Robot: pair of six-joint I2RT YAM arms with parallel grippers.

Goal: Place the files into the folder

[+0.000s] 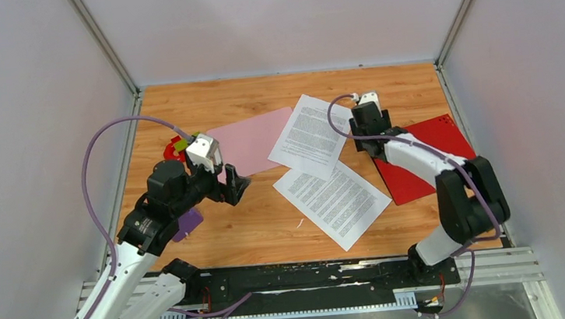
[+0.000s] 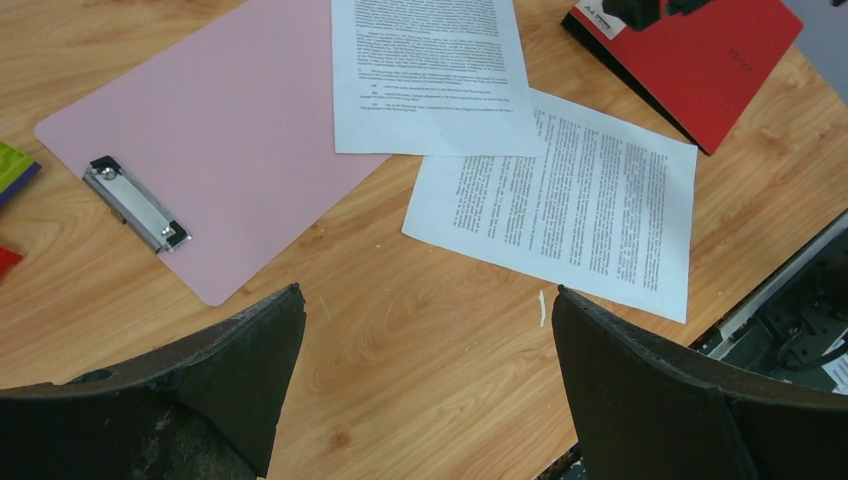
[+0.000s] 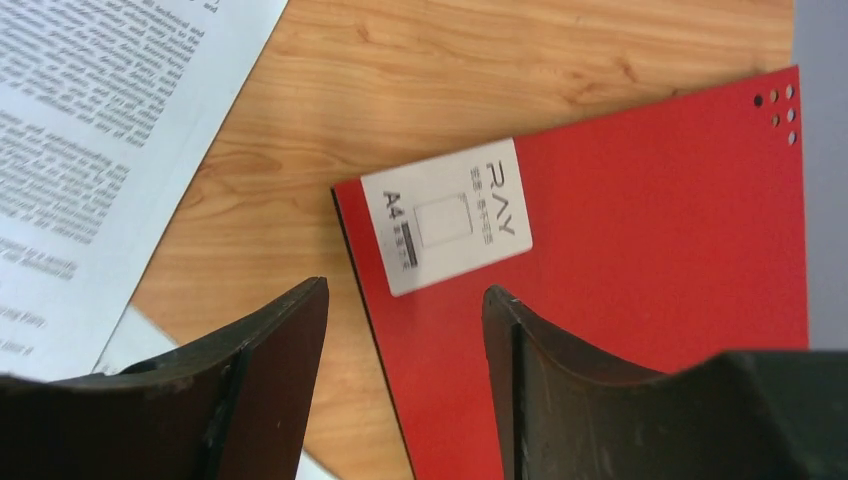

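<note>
The files are two white printed sheets lying on the wooden table, one (image 1: 311, 135) overlapping the other (image 1: 333, 204). In the left wrist view the upper sheet (image 2: 430, 70) covers a corner of the lower sheet (image 2: 580, 200). A red folder (image 1: 449, 134) lies shut at the right, with a white label (image 3: 446, 215) near its corner. My right gripper (image 3: 405, 290) hovers over the folder's left edge (image 3: 650, 230), jaws apart with that edge between them, touching nothing I can see. My left gripper (image 2: 428, 300) hangs wide open over bare wood, left of the sheets.
A pink clipboard (image 1: 250, 141) with a metal clip (image 2: 135, 203) lies left of the sheets, partly under the upper one. Small red and green items (image 1: 176, 146) sit at the far left, a purple piece (image 1: 186, 225) under my left arm. Grey walls enclose the table.
</note>
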